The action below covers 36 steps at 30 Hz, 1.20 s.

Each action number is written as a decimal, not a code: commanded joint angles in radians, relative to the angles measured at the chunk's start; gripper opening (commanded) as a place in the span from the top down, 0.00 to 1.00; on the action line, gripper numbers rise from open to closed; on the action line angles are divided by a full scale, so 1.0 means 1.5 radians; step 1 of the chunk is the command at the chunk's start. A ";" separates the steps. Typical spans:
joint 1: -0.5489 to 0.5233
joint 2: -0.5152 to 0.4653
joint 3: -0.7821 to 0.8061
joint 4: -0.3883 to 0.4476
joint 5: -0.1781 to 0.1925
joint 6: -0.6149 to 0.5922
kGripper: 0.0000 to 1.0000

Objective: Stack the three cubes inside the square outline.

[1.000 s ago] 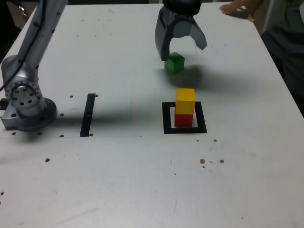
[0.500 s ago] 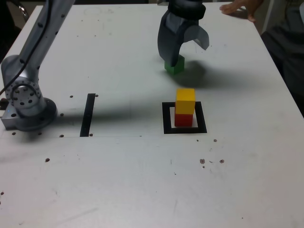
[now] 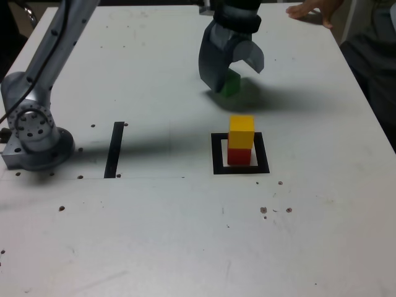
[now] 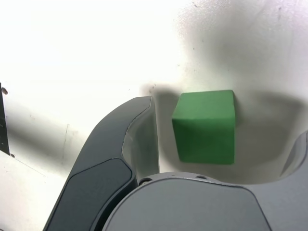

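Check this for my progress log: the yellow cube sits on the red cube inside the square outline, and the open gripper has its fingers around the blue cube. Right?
One thing is wrong: the cube between the fingers of the gripper is green, not blue, as the wrist view shows plainly: the green cube. The rest holds: the yellow cube sits on the red cube inside the square outline, and the gripper is open.

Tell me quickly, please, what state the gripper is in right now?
Gripper: open, jaws on either side of the green cube, not closed on it; holding nothing.

A white table fills the view, speckled with small dark marks. Darkness borders it at 12 o'clock
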 commanded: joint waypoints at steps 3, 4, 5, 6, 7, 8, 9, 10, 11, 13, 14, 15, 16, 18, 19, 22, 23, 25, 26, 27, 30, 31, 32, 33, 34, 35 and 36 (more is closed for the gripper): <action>0.003 0.011 -0.009 0.002 -0.004 0.005 0.02; 0.004 0.012 -0.013 0.006 -0.005 0.006 0.03; 0.005 0.013 -0.015 0.009 -0.006 0.006 0.05; 0.007 0.014 -0.017 0.013 -0.006 0.006 0.07; 0.008 0.015 -0.020 0.016 -0.007 0.006 0.09; 0.010 0.016 -0.022 0.020 -0.009 0.007 0.11; 0.011 0.017 -0.023 0.023 -0.010 0.007 0.14; 0.012 0.018 -0.024 0.025 -0.011 0.007 0.18; 0.013 0.020 -0.025 0.026 -0.013 0.007 0.23; 0.014 0.022 -0.027 0.028 -0.015 0.007 0.34; 0.014 0.023 -0.027 0.028 -0.016 0.007 0.40; 0.014 0.024 -0.028 0.027 -0.017 0.007 0.47; 0.014 0.025 -0.028 0.026 -0.017 0.008 0.54; 0.014 0.026 -0.029 0.023 -0.016 0.010 0.66; 0.014 0.027 -0.030 0.022 -0.015 0.012 0.70; 0.014 0.027 -0.032 0.019 -0.013 0.016 0.76; 0.014 0.027 -0.033 0.019 -0.013 0.017 0.76; 0.014 0.027 -0.034 0.018 -0.014 0.018 0.76; 0.014 0.027 -0.034 0.018 -0.015 0.018 0.76; 0.014 0.027 -0.034 0.018 -0.015 0.019 0.76; 0.014 0.027 -0.034 0.018 -0.016 0.019 0.76; 0.014 0.027 -0.034 0.019 -0.016 0.019 0.76; 0.014 0.027 -0.034 0.019 -0.016 0.019 0.76; 0.014 0.027 -0.034 0.019 -0.016 0.019 0.76; 0.014 0.027 -0.034 0.019 -0.017 0.019 0.76; 0.014 0.027 -0.034 0.019 -0.017 0.019 0.76; 0.014 0.027 -0.034 0.019 -0.017 0.019 0.76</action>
